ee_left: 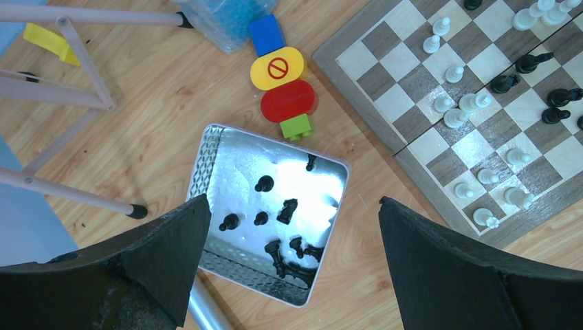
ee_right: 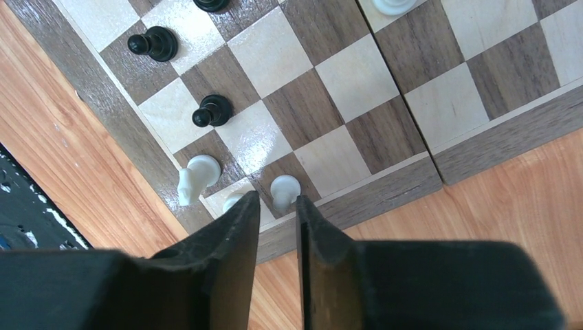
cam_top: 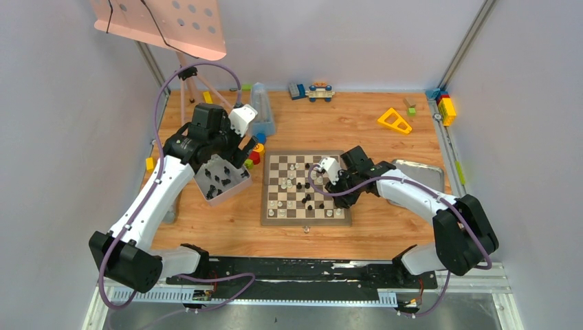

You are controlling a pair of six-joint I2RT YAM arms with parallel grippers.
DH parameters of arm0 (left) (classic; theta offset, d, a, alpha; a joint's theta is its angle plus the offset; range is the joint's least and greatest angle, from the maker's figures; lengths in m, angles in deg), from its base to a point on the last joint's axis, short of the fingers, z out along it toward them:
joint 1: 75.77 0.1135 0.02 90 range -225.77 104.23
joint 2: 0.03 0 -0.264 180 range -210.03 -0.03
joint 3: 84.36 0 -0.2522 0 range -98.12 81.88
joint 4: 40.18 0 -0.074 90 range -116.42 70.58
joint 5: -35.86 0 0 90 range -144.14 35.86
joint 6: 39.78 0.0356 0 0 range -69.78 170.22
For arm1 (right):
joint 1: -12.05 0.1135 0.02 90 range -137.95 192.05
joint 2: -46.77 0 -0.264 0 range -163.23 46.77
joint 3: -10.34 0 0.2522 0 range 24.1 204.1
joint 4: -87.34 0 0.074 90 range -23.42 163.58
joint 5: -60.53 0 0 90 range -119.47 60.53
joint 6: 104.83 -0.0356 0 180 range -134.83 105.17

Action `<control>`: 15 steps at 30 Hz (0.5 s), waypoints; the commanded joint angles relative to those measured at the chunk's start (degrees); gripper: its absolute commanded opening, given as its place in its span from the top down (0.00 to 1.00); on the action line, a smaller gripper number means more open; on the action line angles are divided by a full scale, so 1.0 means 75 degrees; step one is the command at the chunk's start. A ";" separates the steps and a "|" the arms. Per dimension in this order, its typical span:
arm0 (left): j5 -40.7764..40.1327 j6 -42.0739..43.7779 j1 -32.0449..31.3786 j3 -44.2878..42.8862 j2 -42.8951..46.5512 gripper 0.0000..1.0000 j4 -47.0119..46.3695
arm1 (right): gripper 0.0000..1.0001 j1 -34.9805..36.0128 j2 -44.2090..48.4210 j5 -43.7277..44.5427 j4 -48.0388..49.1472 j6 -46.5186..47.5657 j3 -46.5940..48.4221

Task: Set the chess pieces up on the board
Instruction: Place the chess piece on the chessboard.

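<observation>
Chess pieces (cam_top: 302,196) stand scattered across the board (cam_top: 295,221) mid-frame, few in order. Several black ones (ee_left: 265,183) remain in the tin (ee_left: 216,155) under the wide-open left pincer (ee_left: 294,201). The narrow right pincer (ee_right: 277,201) sits at a white piece (ee_right: 284,187) by the board's corner; whether it grips is unclear.

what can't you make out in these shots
- Top view: pieces on the board too small to identify; right arm covers its right side.
- Right wrist: whether the right end effector grips the white piece at its tips; another white piece half behind a finger.
- Left wrist: tin corner behind a finger.
</observation>
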 commanded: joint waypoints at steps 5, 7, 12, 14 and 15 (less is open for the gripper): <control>0.0055 0.0091 0.0028 -0.0001 0.0226 0.00 -0.0138 | 0.52 0.0039 0.0050 -0.0008 0.0120 -0.0085 0.0360; 0.0048 0.0093 0.0028 0.0003 0.0232 0.00 -0.0134 | 0.48 0.0039 0.0061 -0.0011 0.0114 -0.0133 0.0562; 0.0047 0.0092 0.0028 0.0003 0.0239 0.00 -0.0132 | 0.44 0.0028 -0.0135 0.0117 0.0188 -0.0264 0.1199; 0.0047 0.0099 0.0028 0.0002 0.0247 0.00 -0.0132 | 0.44 0.0028 -0.0356 0.0268 0.0260 -0.0305 0.1451; 0.0056 0.0095 0.0022 0.0003 0.0243 0.00 -0.0123 | 0.44 0.0027 -0.0498 0.0312 0.0299 -0.0317 0.1561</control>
